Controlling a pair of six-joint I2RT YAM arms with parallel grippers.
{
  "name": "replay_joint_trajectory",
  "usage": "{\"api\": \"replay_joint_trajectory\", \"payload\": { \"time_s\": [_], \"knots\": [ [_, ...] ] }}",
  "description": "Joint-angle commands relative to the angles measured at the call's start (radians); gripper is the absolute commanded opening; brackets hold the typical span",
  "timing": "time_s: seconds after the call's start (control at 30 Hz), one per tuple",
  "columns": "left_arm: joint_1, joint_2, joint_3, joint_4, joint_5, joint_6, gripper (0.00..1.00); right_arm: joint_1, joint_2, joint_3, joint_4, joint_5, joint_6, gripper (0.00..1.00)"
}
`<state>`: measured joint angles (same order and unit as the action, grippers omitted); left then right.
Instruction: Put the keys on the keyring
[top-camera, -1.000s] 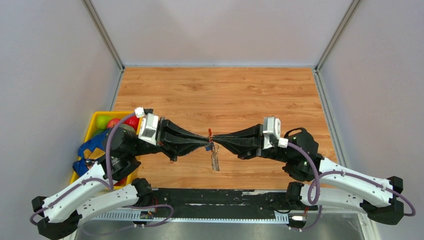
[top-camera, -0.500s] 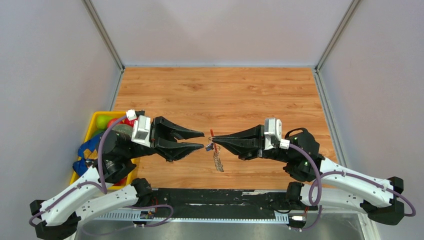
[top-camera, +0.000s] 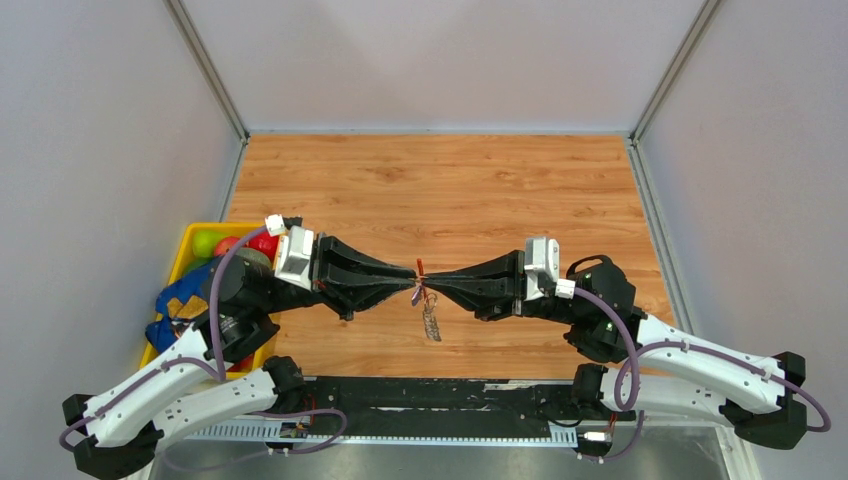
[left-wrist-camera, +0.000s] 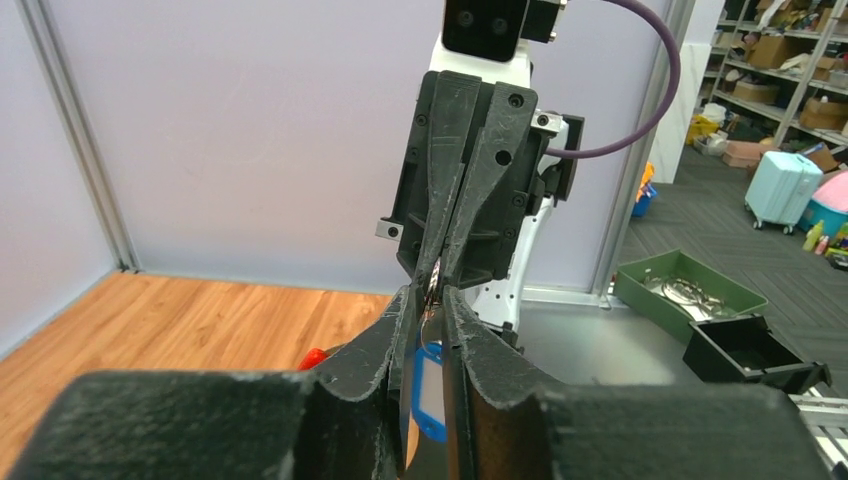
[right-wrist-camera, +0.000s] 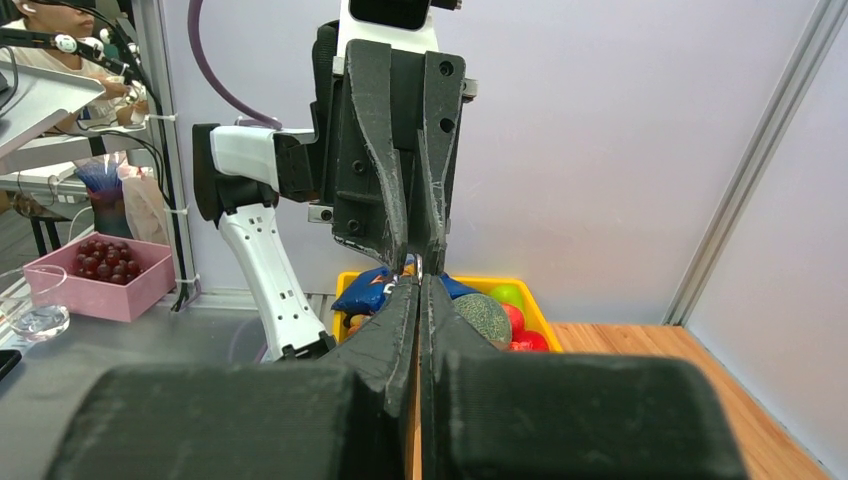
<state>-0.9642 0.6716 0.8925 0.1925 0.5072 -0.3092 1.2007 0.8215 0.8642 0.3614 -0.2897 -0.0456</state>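
Above the middle of the wooden table (top-camera: 450, 190), the left gripper (top-camera: 408, 289), spread and drawn back leftward half a second ago, has come in again and pressed together, tip to tip with the right gripper (top-camera: 433, 291). The right one pinches the keyring (top-camera: 431, 322), red loop at the tips, glittery grey piece dangling toward the near edge. The keys (left-wrist-camera: 428, 395) sit at that meeting point, their blue tag hanging below the left fingertips. It looks like a re-grip for threading; whether they are on yet, I cannot tell.
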Motion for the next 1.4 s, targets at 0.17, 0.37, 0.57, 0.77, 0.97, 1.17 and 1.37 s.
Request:
{"api": "replay_joint_trajectory", "payload": {
  "time_s": [0.17,0.37,0.57,0.77,0.97,1.17,1.37],
  "knots": [
    [0.001,0.003,-0.001,0.04,0.024,-0.004,0.14,0.001,0.008,0.034,0.082,-0.014,0.0,0.0],
    [0.002,0.004,-0.005,0.037,0.021,-0.001,0.16,0.0,0.014,0.04,0.091,-0.021,0.0,0.0],
    [0.002,0.003,-0.013,0.037,0.006,0.001,0.25,0.002,0.016,0.045,0.094,-0.029,-0.001,0.0],
    [0.001,0.003,-0.014,0.032,0.0,0.004,0.26,0.0,0.015,0.044,0.1,-0.028,-0.002,0.0],
    [0.001,0.003,-0.014,0.028,-0.003,0.005,0.15,0.001,0.014,0.043,0.102,-0.031,-0.002,0.0],
    [0.002,0.015,-0.003,0.007,-0.016,0.012,0.0,0.0,0.005,0.042,0.096,-0.035,0.003,0.0],
    [0.002,0.024,0.028,-0.061,-0.053,0.036,0.0,0.0,-0.008,0.088,-0.033,-0.038,-0.002,0.0]
  ]
}}
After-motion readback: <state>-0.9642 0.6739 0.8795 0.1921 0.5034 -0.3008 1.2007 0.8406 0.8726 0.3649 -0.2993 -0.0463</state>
